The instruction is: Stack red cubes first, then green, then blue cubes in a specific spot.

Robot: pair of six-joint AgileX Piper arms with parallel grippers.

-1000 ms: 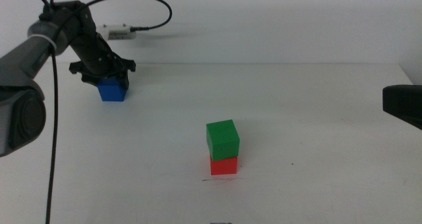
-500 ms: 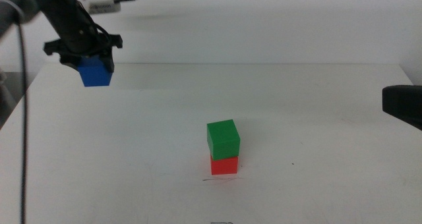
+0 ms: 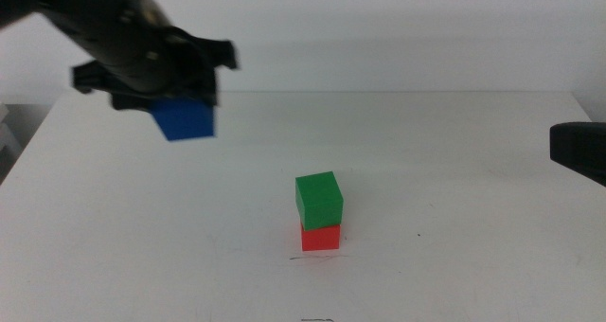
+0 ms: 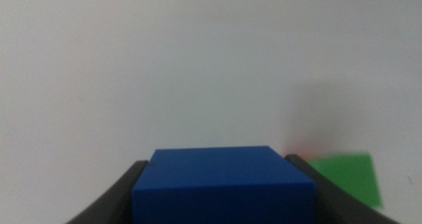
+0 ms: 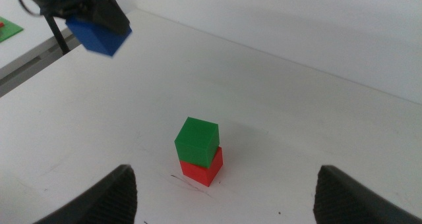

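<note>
Left gripper (image 3: 175, 102) hangs above the white table (image 3: 454, 170), its arm reaching in from the upper left, jaws clamped on the sides of the blue cube (image 3: 186, 119), which is lifted clear of the surface. Below it and off toward the right, the green cube (image 3: 319, 200) sits on the red cube (image 3: 321, 238), just behind the dark line (image 3: 317, 256). Right gripper (image 5: 224, 197) waits at the right side, jaws spread wide.

White table (image 3: 454, 170) — plain pale wall (image 3: 398, 28)
</note>
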